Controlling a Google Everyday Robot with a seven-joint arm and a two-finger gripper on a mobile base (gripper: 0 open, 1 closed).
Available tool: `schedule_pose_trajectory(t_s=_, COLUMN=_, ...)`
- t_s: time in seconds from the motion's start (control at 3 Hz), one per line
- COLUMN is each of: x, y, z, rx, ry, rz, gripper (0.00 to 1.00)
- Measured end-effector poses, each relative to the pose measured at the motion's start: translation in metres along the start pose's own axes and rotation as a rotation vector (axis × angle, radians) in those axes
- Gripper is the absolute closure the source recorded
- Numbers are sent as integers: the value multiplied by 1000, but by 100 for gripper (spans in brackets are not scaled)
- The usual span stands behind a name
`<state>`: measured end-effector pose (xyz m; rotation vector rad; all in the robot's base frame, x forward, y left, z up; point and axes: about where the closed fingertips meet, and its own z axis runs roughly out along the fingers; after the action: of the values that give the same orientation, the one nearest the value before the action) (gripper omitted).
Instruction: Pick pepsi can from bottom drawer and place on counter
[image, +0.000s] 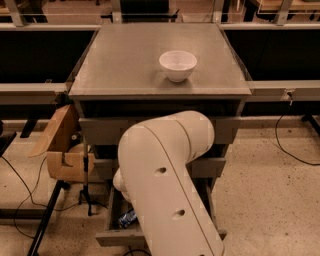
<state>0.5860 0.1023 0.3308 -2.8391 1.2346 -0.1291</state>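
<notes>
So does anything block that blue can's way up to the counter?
Only a white bowl stands on the counter, right of centre. The pepsi can lies in the open bottom drawer, beside the robot's arm, which hides the gripper.

A white bowl (177, 65) stood upright, nothing in it. At the left sat an open cardboard box (62, 155), one flap raised, just beside a thin black stand (86, 180). Black cables (278, 142) trailed over the speckled floor (270, 200) on both sides. The gripper was out of sight, low at centre, behind the robot's arm
</notes>
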Motion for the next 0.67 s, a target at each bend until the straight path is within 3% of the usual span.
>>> schedule_pose_trajectory(t_s=0.33, x=19, y=8, z=30, rx=-29, ry=-5, rz=-106, gripper=0)
schedule_pose_trajectory(t_s=0.67, x=38, y=16, z=61, rx=12, ry=-50, rz=-232, gripper=0)
